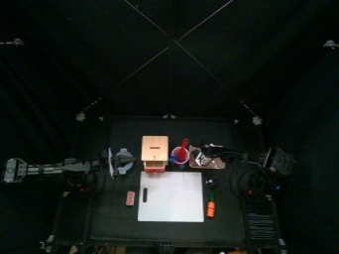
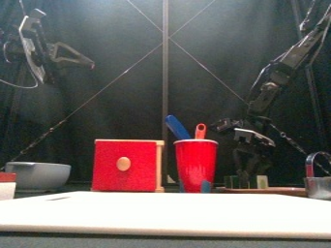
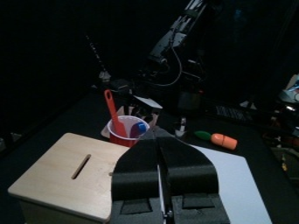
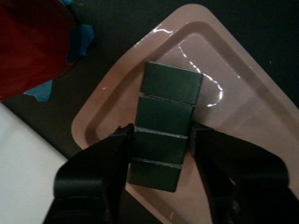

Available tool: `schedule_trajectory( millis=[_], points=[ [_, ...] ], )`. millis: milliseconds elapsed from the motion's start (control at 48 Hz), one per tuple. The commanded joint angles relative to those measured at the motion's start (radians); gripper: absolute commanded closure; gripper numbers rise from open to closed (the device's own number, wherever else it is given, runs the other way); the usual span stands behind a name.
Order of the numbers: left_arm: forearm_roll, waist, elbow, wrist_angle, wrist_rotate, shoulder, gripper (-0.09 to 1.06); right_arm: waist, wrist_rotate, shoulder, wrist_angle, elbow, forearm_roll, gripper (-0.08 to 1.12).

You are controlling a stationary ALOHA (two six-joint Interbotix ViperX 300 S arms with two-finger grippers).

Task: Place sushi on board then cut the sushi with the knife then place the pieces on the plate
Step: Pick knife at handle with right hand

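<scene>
A sushi roll (image 4: 166,96) of several dark green blocks lies on the pink plate (image 4: 228,83), to the right of the red cup (image 2: 195,165). My right gripper (image 4: 163,131) is down at the roll's near end, one jaw on each side, closing on it. The cup holds a blue knife (image 2: 177,126) and a red knife (image 2: 199,130). The white cutting board (image 1: 172,196) lies in front, bare. My left gripper (image 3: 163,166) is shut on nothing, held up in the air to the left of the wooden box (image 3: 70,171).
The wooden box with its red drawer front (image 2: 128,165) stands left of the cup. A blue-grey bowl (image 2: 37,174) sits at the far left. An orange toy (image 1: 209,208) lies right of the board and a small pink toy (image 1: 130,197) left of it.
</scene>
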Motion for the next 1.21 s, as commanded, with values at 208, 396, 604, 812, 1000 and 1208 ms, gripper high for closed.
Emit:
schedule_trajectory(
  millis=[208,396,604,812,1000,1208],
  points=[
    [0.0,0.003,-0.015,-0.009,0.002,0.002,0.87,-0.005,-0.003,-0.13,0.02,-0.005,-0.025,0.47],
    [0.0,0.008,-0.015,-0.011,0.0,0.002,0.87,-0.002,0.0,-0.299,0.067,0.038,-0.02,0.47],
    [0.0,0.012,-0.017,-0.011,0.0,0.002,0.87,0.147,-0.006,-0.417,0.091,0.075,0.081,0.47],
    [0.0,0.018,-0.018,-0.009,0.003,0.002,0.87,0.4,-0.009,-0.367,0.057,0.046,0.075,0.47],
    [-0.003,0.018,-0.021,-0.009,-0.002,0.002,0.87,0.485,0.049,-0.224,0.054,-0.032,0.132,0.47],
    [-0.023,0.02,-0.021,-0.009,0.0,0.002,0.87,0.497,0.196,-0.092,0.097,-0.143,0.255,0.47]
  ],
)
